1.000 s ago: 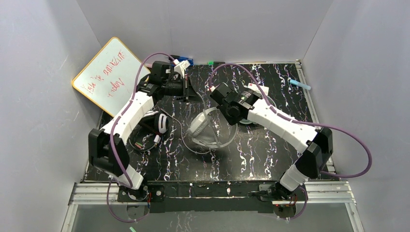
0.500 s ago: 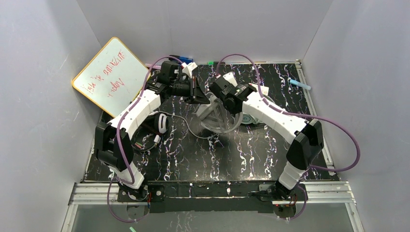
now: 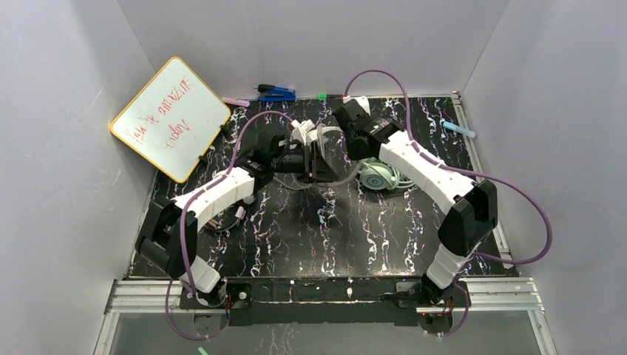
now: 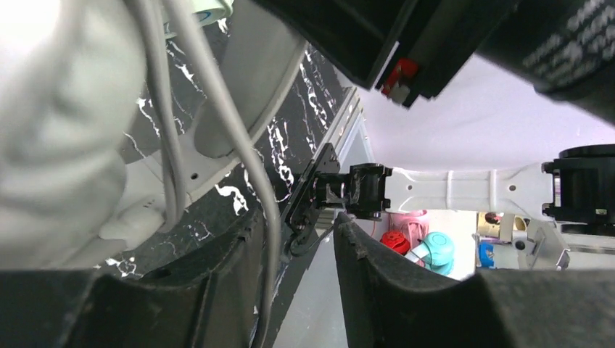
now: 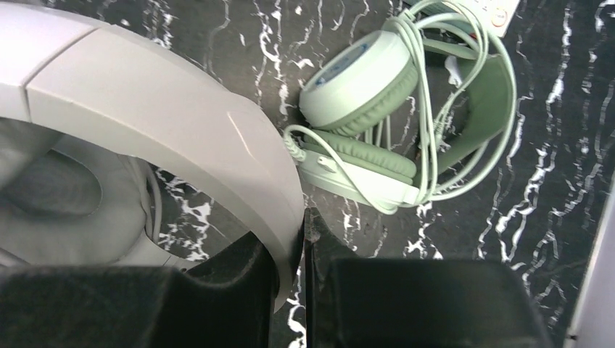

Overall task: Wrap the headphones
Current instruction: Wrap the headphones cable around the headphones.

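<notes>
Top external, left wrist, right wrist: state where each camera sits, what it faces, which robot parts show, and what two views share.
Top external: above and behind, facing down at the table; left arm and right arm show.
Left wrist: faces across the table; open left gripper, grey cable between its fingers.
Right wrist: faces down; right gripper shut on grey headphones.
Shared: top and right wrist show the mint-green headphones.

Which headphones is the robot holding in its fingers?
The light grey headset: the right gripper pinches its band. The mint-green headset lies on the table, its cord wound round it.
</notes>
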You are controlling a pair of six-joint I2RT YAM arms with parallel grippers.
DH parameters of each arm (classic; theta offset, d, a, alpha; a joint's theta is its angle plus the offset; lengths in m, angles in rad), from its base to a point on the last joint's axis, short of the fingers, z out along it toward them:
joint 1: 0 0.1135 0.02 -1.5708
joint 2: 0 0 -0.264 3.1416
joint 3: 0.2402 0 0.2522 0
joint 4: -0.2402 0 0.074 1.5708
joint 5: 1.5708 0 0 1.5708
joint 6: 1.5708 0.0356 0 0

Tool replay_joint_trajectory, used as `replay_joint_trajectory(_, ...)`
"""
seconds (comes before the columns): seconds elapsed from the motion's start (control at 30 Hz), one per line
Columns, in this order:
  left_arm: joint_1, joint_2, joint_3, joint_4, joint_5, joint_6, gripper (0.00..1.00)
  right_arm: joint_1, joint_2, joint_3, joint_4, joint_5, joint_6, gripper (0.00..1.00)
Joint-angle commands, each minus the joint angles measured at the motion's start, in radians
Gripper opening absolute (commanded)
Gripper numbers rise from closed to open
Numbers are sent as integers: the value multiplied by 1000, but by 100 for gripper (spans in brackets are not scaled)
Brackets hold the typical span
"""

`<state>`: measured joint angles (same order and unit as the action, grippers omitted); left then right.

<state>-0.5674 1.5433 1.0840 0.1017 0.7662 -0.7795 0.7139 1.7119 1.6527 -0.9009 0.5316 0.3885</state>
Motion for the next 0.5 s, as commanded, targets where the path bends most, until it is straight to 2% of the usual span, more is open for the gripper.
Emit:
replay_joint_trajectory(0.0, -27, -110, -100, 209, -12, -63, 43, -52, -97, 14, 177, -122, 80, 1)
replay_joint_trajectory(0.17, -48, -170, -209, 241, -9, -59, 47, -98, -122, 30, 223, -187, 102, 1)
replay_joint_trajectory(0.47, -90, -278, -411, 402, -78, -59, 40, -166, -146, 53, 287, -359, 190, 1)
